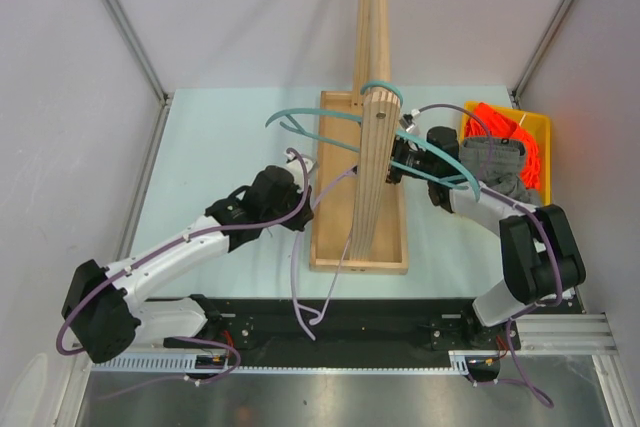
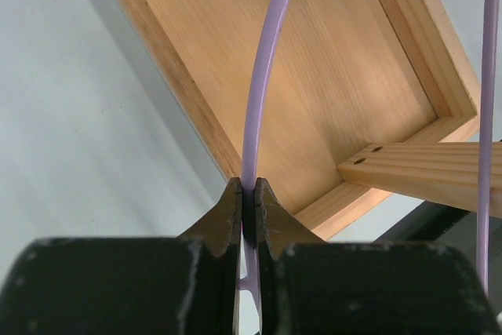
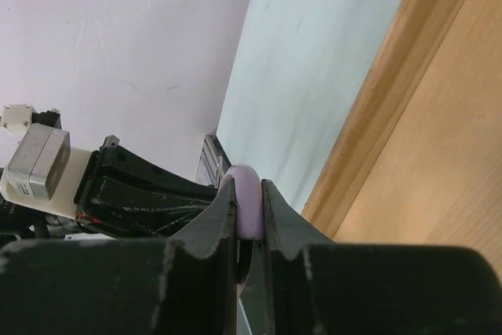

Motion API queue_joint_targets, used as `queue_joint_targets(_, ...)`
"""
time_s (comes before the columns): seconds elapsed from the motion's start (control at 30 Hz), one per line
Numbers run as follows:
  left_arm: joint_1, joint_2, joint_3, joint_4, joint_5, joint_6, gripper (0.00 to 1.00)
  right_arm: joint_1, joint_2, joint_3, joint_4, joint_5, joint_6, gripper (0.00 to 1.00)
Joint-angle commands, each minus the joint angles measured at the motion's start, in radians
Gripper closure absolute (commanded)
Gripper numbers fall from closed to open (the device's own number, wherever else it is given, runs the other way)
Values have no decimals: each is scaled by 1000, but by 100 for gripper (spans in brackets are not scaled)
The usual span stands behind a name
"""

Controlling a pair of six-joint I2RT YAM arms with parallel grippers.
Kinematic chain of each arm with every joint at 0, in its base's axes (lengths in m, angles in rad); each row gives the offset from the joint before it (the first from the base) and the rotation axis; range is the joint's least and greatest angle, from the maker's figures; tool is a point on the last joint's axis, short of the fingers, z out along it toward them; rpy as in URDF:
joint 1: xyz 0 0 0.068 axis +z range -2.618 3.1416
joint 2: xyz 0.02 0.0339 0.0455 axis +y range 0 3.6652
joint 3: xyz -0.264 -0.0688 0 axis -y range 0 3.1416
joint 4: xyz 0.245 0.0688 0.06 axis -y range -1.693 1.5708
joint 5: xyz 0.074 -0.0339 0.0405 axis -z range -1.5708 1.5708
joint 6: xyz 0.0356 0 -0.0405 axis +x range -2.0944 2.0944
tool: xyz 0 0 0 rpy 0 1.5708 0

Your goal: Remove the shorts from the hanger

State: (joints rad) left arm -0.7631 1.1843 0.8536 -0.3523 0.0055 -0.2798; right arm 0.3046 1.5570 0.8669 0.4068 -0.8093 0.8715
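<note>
The orange-red shorts and the dark grey shorts lie in a yellow bin at the right, off any hanger. A bare lilac hanger reaches from the wooden rack down toward the near edge. My left gripper is shut on its thin bar, as the left wrist view shows, with the lilac bar curving up over the tray. My right gripper sits behind the upright and is shut on another part of the lilac hanger, pinched between its fingertips.
A wooden rack with a shallow base tray and a tall upright stands mid-table. A bare teal hanger hangs over the upright's top. Grey walls close in both sides. A black rail runs along the near edge.
</note>
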Motion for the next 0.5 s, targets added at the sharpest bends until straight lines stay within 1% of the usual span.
queue_joint_targets(0.0, -30, -25, 78, 19, 25, -44, 85, -16, -44, -46, 107, 99, 9, 100)
queue_joint_targets(0.03, -30, -37, 76, 21, 19, -65, 70, -21, -51, -54, 118, 98, 20, 100)
queue_joint_targets(0.1, -19, -57, 68, 26, 8, -85, 59, -30, -77, -69, 132, 107, 30, 100)
queue_joint_targets(0.13, -15, -83, 62, 30, 10, -100, 49, -44, -87, -74, 132, 111, 35, 100)
queue_joint_targets(0.23, 16, -133, 38, 50, 31, -125, 37, -80, -126, -91, 133, 114, 41, 100)
queue_joint_targets(0.33, 65, -199, 22, 47, 62, -143, 33, -136, -165, -109, 148, 101, 64, 100)
queue_joint_targets(0.4, 105, -244, 10, 35, 77, -151, 33, -169, -187, -117, 184, 79, 89, 100)
queue_joint_targets(0.47, 136, -291, -5, 23, 94, -160, 32, -241, -222, -121, 214, 58, 130, 100)
